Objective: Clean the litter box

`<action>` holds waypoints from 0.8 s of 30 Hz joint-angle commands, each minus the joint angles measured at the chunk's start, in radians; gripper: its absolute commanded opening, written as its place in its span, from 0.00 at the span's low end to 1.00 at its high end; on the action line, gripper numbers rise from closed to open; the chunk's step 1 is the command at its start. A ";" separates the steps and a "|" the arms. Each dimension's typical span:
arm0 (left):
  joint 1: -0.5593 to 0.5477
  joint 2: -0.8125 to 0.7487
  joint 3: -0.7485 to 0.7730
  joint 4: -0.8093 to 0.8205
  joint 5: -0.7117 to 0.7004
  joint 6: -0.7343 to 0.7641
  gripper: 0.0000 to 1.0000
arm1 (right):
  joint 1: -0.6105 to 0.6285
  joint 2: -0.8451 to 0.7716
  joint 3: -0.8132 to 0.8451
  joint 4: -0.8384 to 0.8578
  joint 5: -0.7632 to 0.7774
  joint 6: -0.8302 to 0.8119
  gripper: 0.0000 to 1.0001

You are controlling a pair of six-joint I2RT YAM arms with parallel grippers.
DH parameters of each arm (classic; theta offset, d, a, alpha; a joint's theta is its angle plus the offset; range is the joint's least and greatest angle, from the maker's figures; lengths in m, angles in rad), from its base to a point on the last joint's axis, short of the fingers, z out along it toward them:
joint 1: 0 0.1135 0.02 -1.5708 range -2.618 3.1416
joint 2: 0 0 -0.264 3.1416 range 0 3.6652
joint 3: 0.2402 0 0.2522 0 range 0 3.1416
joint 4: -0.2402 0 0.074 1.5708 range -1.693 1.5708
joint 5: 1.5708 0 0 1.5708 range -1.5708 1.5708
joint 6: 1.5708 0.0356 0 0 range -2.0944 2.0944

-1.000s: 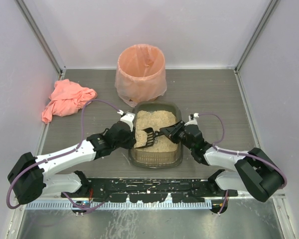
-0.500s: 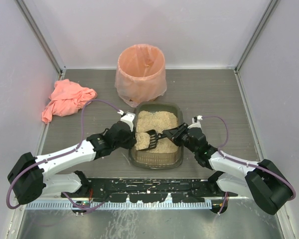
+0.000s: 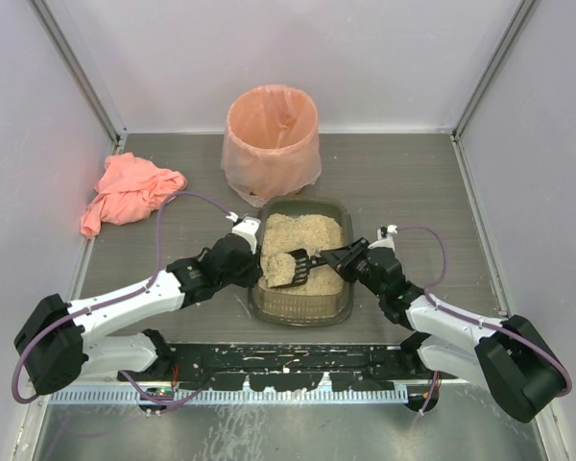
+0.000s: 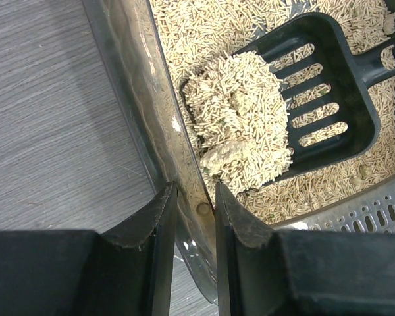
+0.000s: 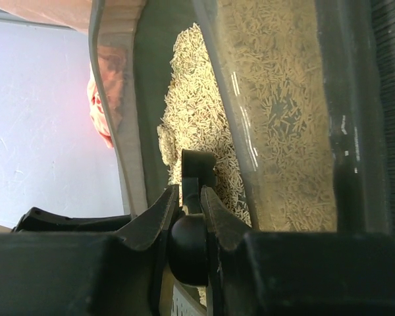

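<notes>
Now check the left tool (image 4: pixel 195 197) nearest you: its jaws pinch the left wall of the litter box (image 4: pixel 128 99), one finger outside and one inside. The right tool (image 5: pixel 189 197) is clamped on the handle of the black scoop (image 4: pixel 329 99). The litter box sits mid-desk (image 3: pixel 403 182) between the two tools and holds beige litter (image 3: pixel 302 230). The scoop blade lies over the litter close to the left wall and carries a heap of granules with a clump in it. Just behind the box stands the round bin (image 3: pixel 272 139) with a peach liner. A pink cloth (image 3: pixel 130 192) lies at the far left, apart from the bin.
</notes>
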 commanded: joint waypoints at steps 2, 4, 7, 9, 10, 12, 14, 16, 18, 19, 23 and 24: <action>-0.011 -0.048 0.001 0.016 0.041 0.012 0.19 | -0.013 -0.053 0.001 0.077 0.005 0.023 0.01; -0.012 -0.063 0.004 0.011 0.038 0.011 0.19 | -0.017 -0.064 0.000 0.075 0.004 0.024 0.01; -0.011 -0.093 0.015 -0.002 0.027 0.011 0.20 | -0.022 -0.081 -0.005 0.074 0.005 0.028 0.01; -0.011 -0.111 0.024 -0.013 0.021 0.013 0.21 | -0.025 -0.089 -0.009 0.074 0.007 0.031 0.01; -0.011 -0.119 0.028 -0.018 0.019 0.013 0.22 | -0.027 -0.094 -0.011 0.075 0.009 0.033 0.00; -0.011 -0.139 0.033 -0.027 0.011 0.013 0.26 | -0.030 -0.101 -0.015 0.074 0.010 0.036 0.01; -0.012 -0.152 0.035 -0.032 0.007 0.013 0.28 | -0.032 -0.108 -0.020 0.075 0.010 0.039 0.00; -0.012 -0.156 0.035 -0.036 0.002 0.014 0.29 | -0.035 -0.112 -0.020 0.070 0.011 0.034 0.01; -0.012 -0.153 0.035 -0.038 0.001 0.015 0.30 | -0.035 -0.116 -0.008 0.043 0.015 0.012 0.01; -0.011 -0.150 0.034 -0.040 0.003 0.014 0.30 | -0.035 -0.121 0.000 0.028 0.020 -0.002 0.01; -0.011 -0.139 0.029 -0.032 0.010 0.013 0.30 | -0.035 -0.142 0.054 -0.073 0.043 -0.094 0.01; -0.012 -0.136 0.028 -0.030 0.012 0.013 0.30 | -0.035 -0.149 0.067 -0.095 0.048 -0.116 0.01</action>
